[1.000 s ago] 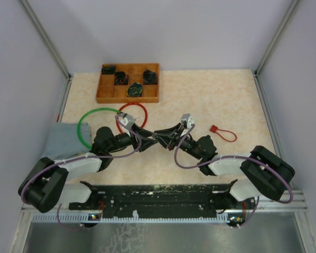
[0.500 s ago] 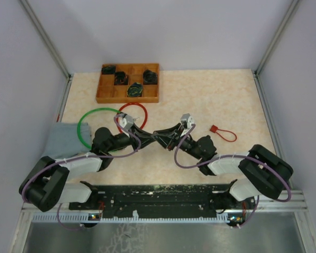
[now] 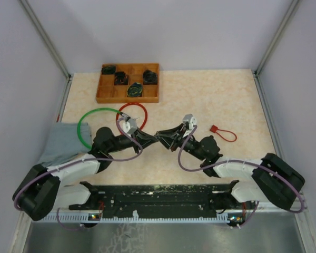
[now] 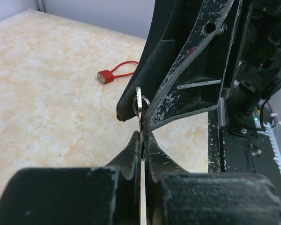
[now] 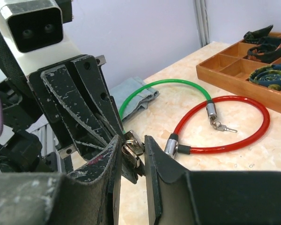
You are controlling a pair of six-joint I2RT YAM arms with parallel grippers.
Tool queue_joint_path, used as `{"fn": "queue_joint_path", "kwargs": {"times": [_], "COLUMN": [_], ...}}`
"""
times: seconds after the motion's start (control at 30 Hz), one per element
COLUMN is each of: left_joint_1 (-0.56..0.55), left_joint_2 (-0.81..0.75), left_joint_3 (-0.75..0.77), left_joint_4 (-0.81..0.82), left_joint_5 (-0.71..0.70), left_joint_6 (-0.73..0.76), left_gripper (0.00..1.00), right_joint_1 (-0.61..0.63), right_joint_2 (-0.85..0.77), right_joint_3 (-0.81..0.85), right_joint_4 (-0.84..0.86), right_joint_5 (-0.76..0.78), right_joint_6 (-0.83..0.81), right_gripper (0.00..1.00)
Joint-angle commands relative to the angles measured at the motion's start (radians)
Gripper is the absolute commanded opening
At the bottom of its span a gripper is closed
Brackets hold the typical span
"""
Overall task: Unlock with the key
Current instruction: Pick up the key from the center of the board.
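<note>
Silver flat key [image 4: 139,110], clenched in my left gripper [image 4: 142,140], points ahead. My right gripper [image 5: 131,139] is at the key's ring end.

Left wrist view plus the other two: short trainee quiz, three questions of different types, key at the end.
1. True or false: the left gripper is shut on a thin metal key.
2. The red padlock sits between the fingers of: (A) the left gripper, (B) the right gripper, (C) neither.
3. Fill in: the spare keys lying loose are attached to the ____ cable lock.
Key: 1 true; 2 C; 3 green.
</note>
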Motion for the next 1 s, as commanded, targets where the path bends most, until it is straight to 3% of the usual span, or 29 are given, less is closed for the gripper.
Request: {"fn": "queue_joint_path", "kwargs": {"times": [0.0,0.07,0.23,0.37,0.67,0.97], "left_joint_1": [-0.067,-0.101,-0.19,-0.251,-0.356,-0.396], "left_joint_2": [-0.075,-0.084,-0.035,0.002,-0.031,-0.035], "left_joint_3": [0.077,0.104,0.21,0.254,0.256,0.269], "left_joint_4": [-0.295,-0.385,-0.572,-0.656,-0.785,-0.837], "left_joint_5": [-0.178,-0.247,-0.428,-0.481,-0.463,-0.415], "left_joint_6": [0.251,0.323,0.449,0.514,0.735,0.778], "left_gripper": [0.0,0.0,0.0,0.0,0.0,0.0], "right_joint_1": [-0.016,-0.029,-0.053,-0.059,-0.059,-0.063], "right_joint_2": [-0.167,-0.263,-0.489,-0.561,-0.531,-0.472], "right_joint_3": [-0.016,-0.007,0.053,0.096,0.186,0.167], "right_joint_4": [-0.135,-0.296,-0.757,-0.955,-1.186,-1.119], "right_joint_5": [0.038,0.069,0.178,0.162,-0.114,-0.296], "right_joint_6": [-0.073,-0.103,-0.199,-0.289,-0.526,-0.63], "right_gripper": [0.25,0.34,0.43,0.44,0.43,0.38]}}
